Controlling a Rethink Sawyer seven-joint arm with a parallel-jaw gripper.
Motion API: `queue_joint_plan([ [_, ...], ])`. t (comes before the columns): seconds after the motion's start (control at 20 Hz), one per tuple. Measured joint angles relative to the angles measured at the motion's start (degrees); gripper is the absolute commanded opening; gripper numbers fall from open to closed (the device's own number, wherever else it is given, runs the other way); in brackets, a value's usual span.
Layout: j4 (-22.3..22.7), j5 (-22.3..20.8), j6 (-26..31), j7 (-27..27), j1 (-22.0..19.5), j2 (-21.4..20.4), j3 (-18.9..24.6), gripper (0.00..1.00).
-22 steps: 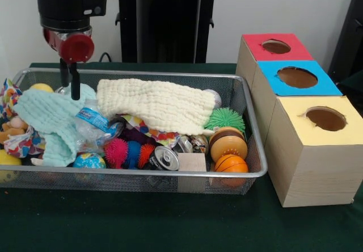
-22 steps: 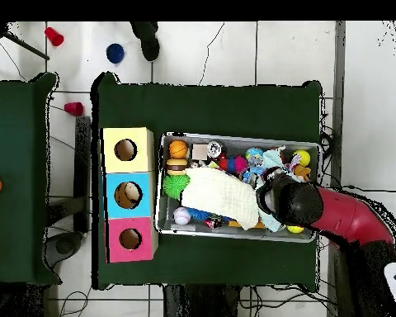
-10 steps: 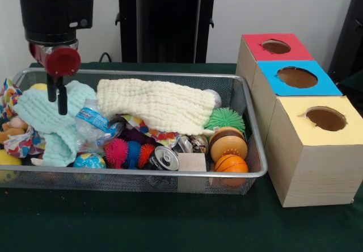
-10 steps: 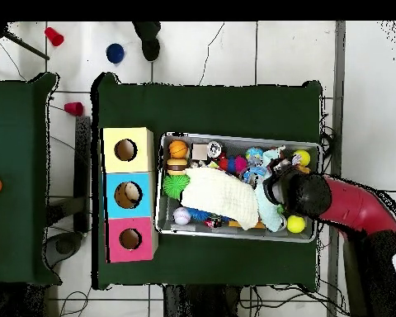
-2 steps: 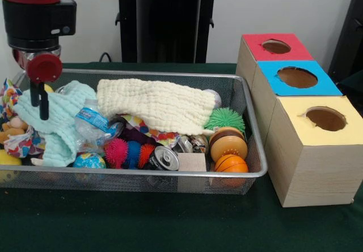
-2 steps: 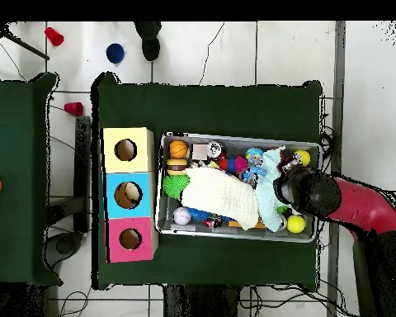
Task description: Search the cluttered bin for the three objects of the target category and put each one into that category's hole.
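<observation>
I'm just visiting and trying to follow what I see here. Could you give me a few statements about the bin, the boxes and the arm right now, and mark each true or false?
1. The gripper hangs over the end of the bin farthest from the boxes. True.
2. The cream cloth is held in the gripper. False: it lies in the bin, away from the gripper.
3. The three boxes are topped red, blue and yellow, each with a round hole. True.
4. The orange ball sits inside the yellow box. False: it lies in the bin's corner nearest that box.
5. A drinks can lies in the bin. True.
</observation>
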Motion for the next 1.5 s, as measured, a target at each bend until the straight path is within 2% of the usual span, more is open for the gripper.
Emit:
queue_joint_plan([
  [0.55, -1.96, -1.39, 0.01, 0.0, -3.42, 2.51, 1.68, 1.0],
  [1.5, -2.04, -1.84, -0.01, 0.0, -3.59, 7.12, 1.74, 1.0],
])
